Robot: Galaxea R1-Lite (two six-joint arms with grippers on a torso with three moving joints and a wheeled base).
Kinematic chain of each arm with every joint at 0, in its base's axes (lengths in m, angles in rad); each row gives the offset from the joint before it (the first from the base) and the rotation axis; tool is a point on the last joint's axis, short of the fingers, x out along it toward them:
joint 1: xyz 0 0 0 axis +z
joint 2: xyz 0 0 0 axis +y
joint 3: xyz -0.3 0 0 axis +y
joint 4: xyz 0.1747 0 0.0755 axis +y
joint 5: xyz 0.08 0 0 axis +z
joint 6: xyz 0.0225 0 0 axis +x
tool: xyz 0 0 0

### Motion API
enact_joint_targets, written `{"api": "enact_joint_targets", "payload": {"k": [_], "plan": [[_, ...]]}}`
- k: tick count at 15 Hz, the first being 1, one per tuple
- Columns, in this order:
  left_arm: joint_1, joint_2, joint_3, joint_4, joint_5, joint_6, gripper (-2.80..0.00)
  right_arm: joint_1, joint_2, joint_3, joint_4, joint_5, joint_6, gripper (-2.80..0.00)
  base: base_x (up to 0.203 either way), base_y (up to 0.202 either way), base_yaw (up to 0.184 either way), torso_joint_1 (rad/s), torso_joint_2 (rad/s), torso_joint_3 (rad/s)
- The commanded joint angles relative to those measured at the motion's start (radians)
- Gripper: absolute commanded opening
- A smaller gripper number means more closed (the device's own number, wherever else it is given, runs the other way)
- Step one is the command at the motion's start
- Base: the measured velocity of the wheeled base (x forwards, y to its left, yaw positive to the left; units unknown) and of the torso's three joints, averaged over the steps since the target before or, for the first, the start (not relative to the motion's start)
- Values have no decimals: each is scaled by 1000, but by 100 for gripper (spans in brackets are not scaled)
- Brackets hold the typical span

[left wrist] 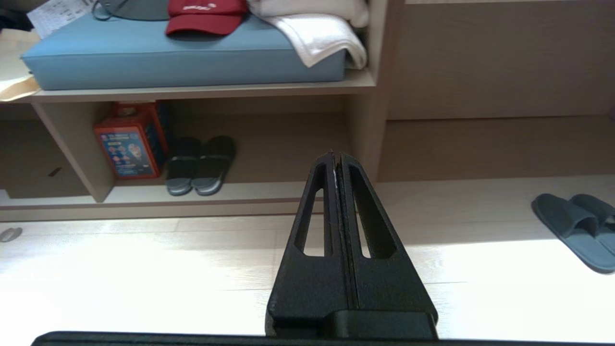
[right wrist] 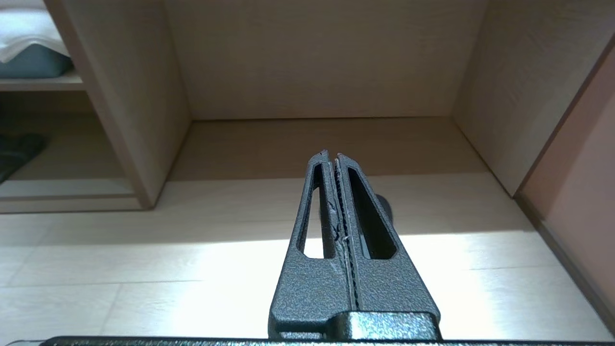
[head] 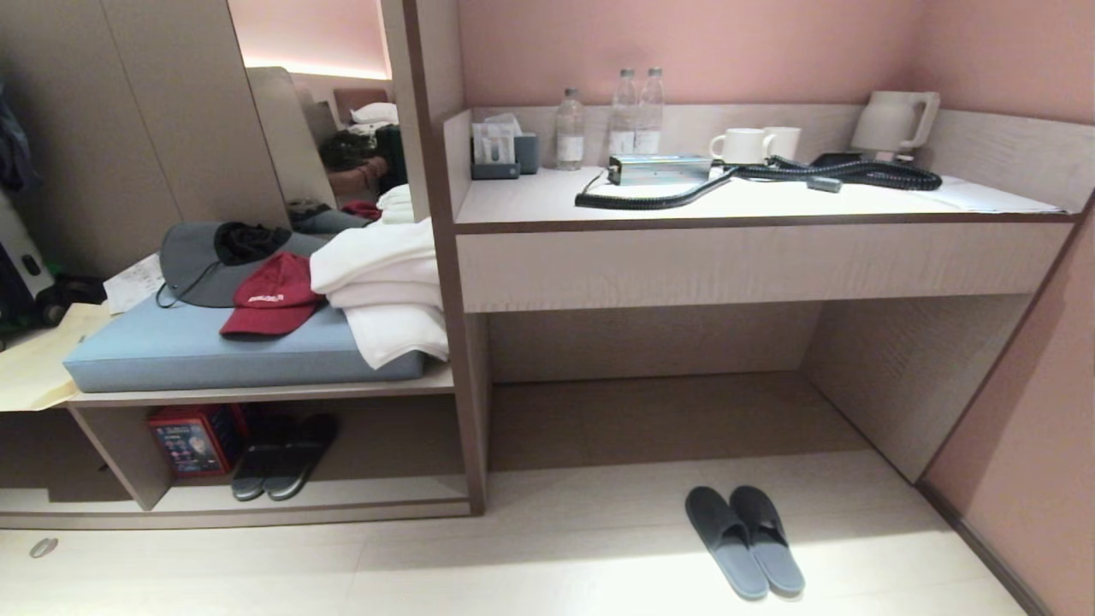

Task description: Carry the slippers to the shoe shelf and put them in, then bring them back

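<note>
Hovering w/ jaws pressed together, empty: left gripper (left wrist: 336, 154), grey-blue slippers (left wrist: 579, 226) well off to its side; right gripper (right wrist: 331, 154) likewise; red cap (left wrist: 205, 14) lettering unreadable.

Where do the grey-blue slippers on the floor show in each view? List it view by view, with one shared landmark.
Head view: the slippers lie side by side on the floor, lower right, before the bare recess.
Left wrist view: at the right edge, partly cut off.
Right wrist view: only a dark bit shows past the shut claw; identity unsure.
Shared landmark: the upright side panel between shelf and recess.
</note>
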Motion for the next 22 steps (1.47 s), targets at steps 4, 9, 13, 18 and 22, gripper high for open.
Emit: {"api": "enact_joint_targets", "payload": {"k": [4,9,13,18,22], "plan": [[2,0,0,0,0,-2,-280,1,1,0,0,0,0,-280,0,195,-2,4,4,3],[0,0,0,0,0,-2,-280,1,1,0,0,0,0,-280,0,197,-3,3,-1,5],[0,0,0,0,0,3,-280,0,1,0,0,0,0,-280,0,170,-5,2,2,2],[2,0,0,0,0,1,-280,1,1,0,0,0,0,-280,0,0,0,0,0,0],[0,0,0,0,0,-2,-280,0,1,0,0,0,0,-280,-103,0,2,5,1,2]]}}
